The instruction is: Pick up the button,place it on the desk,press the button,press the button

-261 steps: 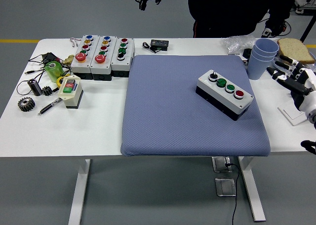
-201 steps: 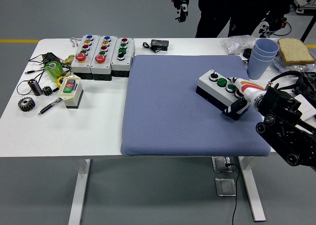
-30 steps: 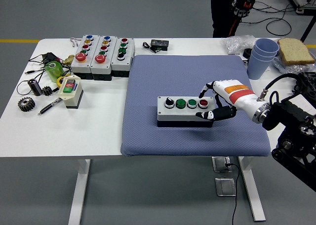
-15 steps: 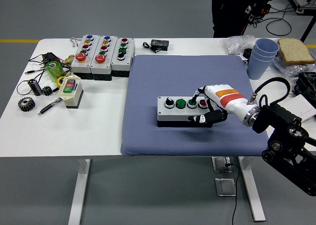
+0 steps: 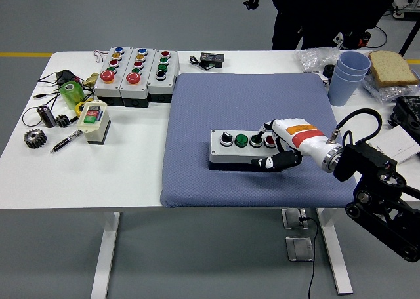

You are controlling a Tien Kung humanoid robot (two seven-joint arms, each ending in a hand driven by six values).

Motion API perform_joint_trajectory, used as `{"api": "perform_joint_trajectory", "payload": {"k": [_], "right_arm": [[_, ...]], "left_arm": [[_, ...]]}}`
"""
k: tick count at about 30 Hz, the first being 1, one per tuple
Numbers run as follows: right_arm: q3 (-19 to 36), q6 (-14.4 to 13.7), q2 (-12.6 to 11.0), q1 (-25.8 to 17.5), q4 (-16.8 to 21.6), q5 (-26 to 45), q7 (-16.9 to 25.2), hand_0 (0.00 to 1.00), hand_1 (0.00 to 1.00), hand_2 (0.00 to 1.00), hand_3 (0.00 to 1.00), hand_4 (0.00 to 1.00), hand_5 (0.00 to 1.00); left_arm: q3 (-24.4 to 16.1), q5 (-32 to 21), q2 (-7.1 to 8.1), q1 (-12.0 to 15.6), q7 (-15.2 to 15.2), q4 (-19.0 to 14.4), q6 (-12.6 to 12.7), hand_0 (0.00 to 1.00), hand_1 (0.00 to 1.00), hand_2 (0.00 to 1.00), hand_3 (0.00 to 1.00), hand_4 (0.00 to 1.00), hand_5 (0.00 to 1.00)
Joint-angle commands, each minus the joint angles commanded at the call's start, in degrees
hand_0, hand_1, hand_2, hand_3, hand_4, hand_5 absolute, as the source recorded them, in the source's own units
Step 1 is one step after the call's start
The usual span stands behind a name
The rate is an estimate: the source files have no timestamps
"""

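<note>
Right white-shelled hand (image 5: pixel 279 148) reaching over the right end of the grey four-button control box (image 5: pixel 244 150) lying flat on the blue padded mat (image 5: pixel 197 115) atop the white counter (image 5: pixel 131 161); pressing well likely means steadying the box and pushing straight down.
</note>
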Motion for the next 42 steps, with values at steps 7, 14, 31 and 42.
{"api": "perform_joint_trajectory", "payload": {"k": [7, 14, 31, 42], "right_arm": [[3.0, -1.2, -0.7, -0.1, 2.5, 0.2, 0.4, 0.137, 0.002, 0.160, 0.596, 0.884, 0.514], [6.8, -5.7, -1.4, -1.4, 3.0, 9.1, 3.6, 0.147, 0.002, 0.178, 0.599, 0.883, 0.516], [13.9, -10.8, -1.2, -5.8, 1.6, 49.7, 10.4, 0.668, 0.621, 0.692, 0.722, 0.852, 0.472], [16.4, -20.4, -1.2, -7.4, -0.1, 76.5, 15.8, 0.688, 0.636, 0.698, 0.682, 0.809, 0.411]], "left_arm": [[-0.2, 0.4, 0.00, 0.2, 0.1, 0.0, 0.0, 0.621, 0.656, 0.674, 0.590, 0.337, 0.642], [-0.1, 0.6, 0.02, 0.3, 0.1, 0.0, -0.1, 0.622, 0.657, 0.675, 0.590, 0.337, 0.643], [0.4, -0.1, 0.06, 0.0, -0.1, 0.0, 0.0, 0.622, 0.657, 0.674, 0.592, 0.333, 0.643], [1.0, -0.6, 0.05, -0.2, -0.1, 0.0, 0.1, 0.622, 0.658, 0.675, 0.593, 0.333, 0.643]]}}
